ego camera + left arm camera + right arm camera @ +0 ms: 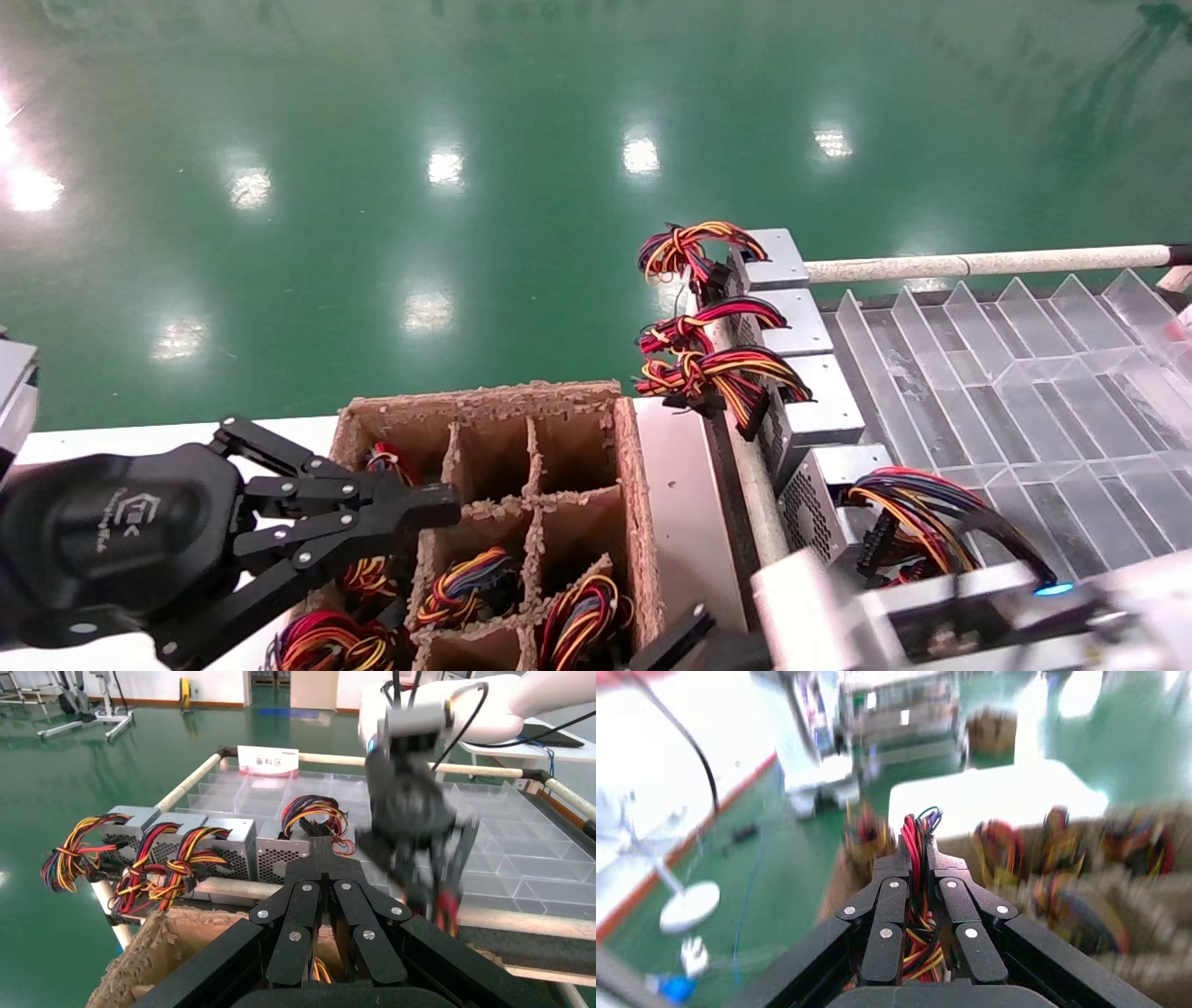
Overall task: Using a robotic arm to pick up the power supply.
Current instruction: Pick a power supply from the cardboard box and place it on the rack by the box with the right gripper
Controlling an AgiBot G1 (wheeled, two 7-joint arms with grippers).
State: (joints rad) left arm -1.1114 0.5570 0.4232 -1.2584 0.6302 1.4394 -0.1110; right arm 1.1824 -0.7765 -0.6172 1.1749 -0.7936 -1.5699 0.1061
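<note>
Left gripper (424, 511), black hexagonal body with white logo, hovers over the left side of the brown pulp-cardboard divider box (633, 485); its jointed black fingers are pressed together, nothing between them. The box cells hold coiled red, yellow and black wire bundles (470, 582). Further right, silver-grey metal power supplies with perforated sides (801, 321) stand in a row along the edge of the clear plastic compartment tray (1006, 391), each with a knotted wire bundle. Right gripper (921, 855) sits at the bottom right of the head view, its jaws narrow and clamped on a wire bundle (918, 829), not on a metal case. Risk, judged: lifting by wires alone lets the unit swing, slip out, or snag the neighbouring bundles; strain on the connectors is likely.
</note>
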